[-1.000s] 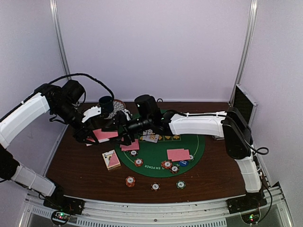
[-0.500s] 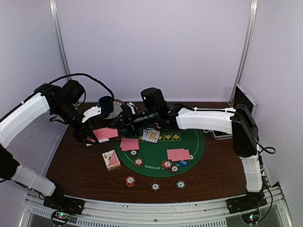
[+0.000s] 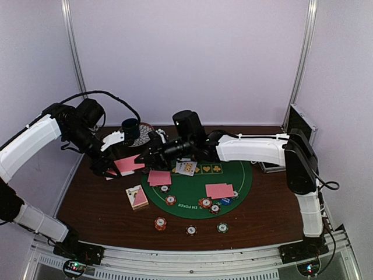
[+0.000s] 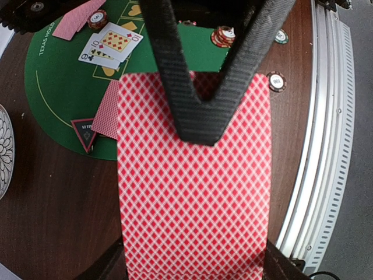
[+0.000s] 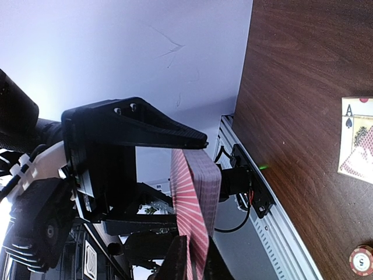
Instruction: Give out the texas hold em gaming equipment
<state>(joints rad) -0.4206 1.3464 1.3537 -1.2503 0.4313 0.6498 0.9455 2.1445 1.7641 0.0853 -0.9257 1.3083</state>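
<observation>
My left gripper (image 3: 118, 165) is shut on a deck of pink-backed cards (image 3: 129, 164), held above the table's left side. The deck (image 4: 192, 192) fills the left wrist view. My right gripper (image 3: 141, 158) reaches in from the right, and its black fingers (image 4: 204, 111) lie across the deck's top. From the right wrist, my right gripper (image 5: 195, 262) is shut on the edge of the top card (image 5: 187, 204), which peels away from the deck (image 5: 208, 181). Three pairs of face-down cards (image 3: 158, 177) (image 3: 219, 190) and face-up cards (image 3: 185, 168) lie on the green mat (image 3: 242, 175).
Striped chips (image 3: 160, 223) (image 3: 191, 230) (image 3: 222, 227) sit near the front edge, more (image 3: 205, 203) on the mat beside a blue button (image 3: 226, 201). A triangular marker (image 4: 85, 133) is at the mat's edge. A card box (image 3: 137, 196), cup (image 3: 130, 127) on its saucer (image 3: 144, 132) and metal case (image 3: 300, 125) stand around.
My right gripper has risen slightly beside the held deck and closed on its top card. The left arm has not moved.
</observation>
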